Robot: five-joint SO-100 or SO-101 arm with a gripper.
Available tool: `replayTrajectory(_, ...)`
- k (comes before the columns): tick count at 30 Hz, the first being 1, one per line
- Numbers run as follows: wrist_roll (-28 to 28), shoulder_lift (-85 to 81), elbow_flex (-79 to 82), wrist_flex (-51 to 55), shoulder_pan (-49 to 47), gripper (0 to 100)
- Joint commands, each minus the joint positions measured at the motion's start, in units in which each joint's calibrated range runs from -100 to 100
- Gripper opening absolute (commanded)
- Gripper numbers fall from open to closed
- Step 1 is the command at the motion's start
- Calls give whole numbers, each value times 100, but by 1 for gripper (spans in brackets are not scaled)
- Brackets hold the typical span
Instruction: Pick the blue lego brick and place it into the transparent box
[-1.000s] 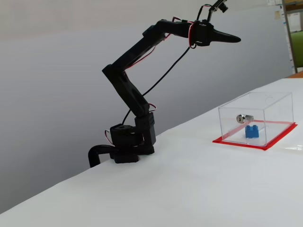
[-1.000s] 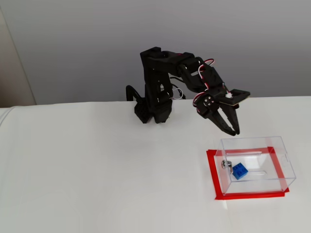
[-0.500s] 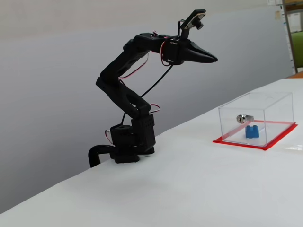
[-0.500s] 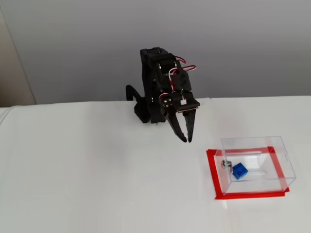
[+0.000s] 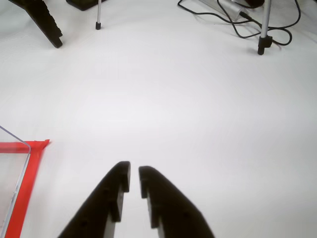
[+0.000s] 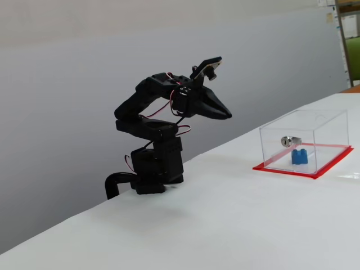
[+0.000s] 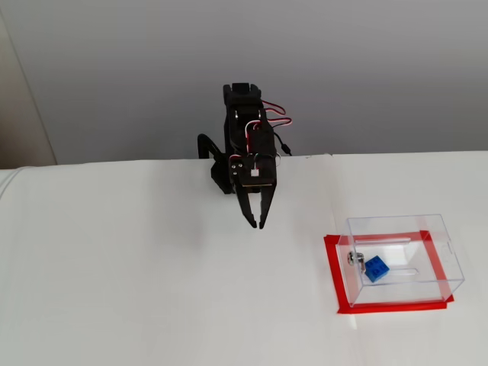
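**Pincer empty and raised; brick inside box**

The pincer (image 5: pixel 133 179) is nearly closed: a narrow gap separates the two black fingertips (image 5: pixel 120 173), and nothing is held between them. In a fixed view the pincer (image 7: pixel 256 223) hangs above the desk (image 7: pixel 137 290) with its tips pointing down and touching nothing. In the other fixed view the pincer (image 6: pixel 228 115) points toward the box side of the desk (image 6: pixel 236 225).

The transparent box (image 7: pixel 402 259) stands well apart from the pincer, to its right and nearer the camera in that fixed view, on a red base edge. In the wrist view only one corner of the transparent box (image 5: pixel 15 148) shows, to the left of the pincer.

The blue lego brick (image 7: pixel 376 268) lies inside the box on its floor, toward the wall nearest the pincer, just beside a small silver metal fitting (image 7: pixel 354 258). In the side fixed view the blue lego brick (image 6: pixel 300 156) sits with studs upward. It is roughly cubic, so a long axis cannot be told.
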Motion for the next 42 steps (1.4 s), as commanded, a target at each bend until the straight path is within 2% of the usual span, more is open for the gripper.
replayTrajectory(1, 39, -579, 617, -74, 45, 2)
replayTrajectory(9, 86, -1903, 2226, -91, 186, 2)
replayTrajectory(20, 86, -1911, 3501, -344, 193, 2)
replayTrajectory(25, 91, -1911, 3555, -474, 334, 2)
replayTrajectory(33, 13, -1920, 3555, 405, 408, 2)
replayTrajectory(42, -123, -1920, 3555, 431, 452, 2)
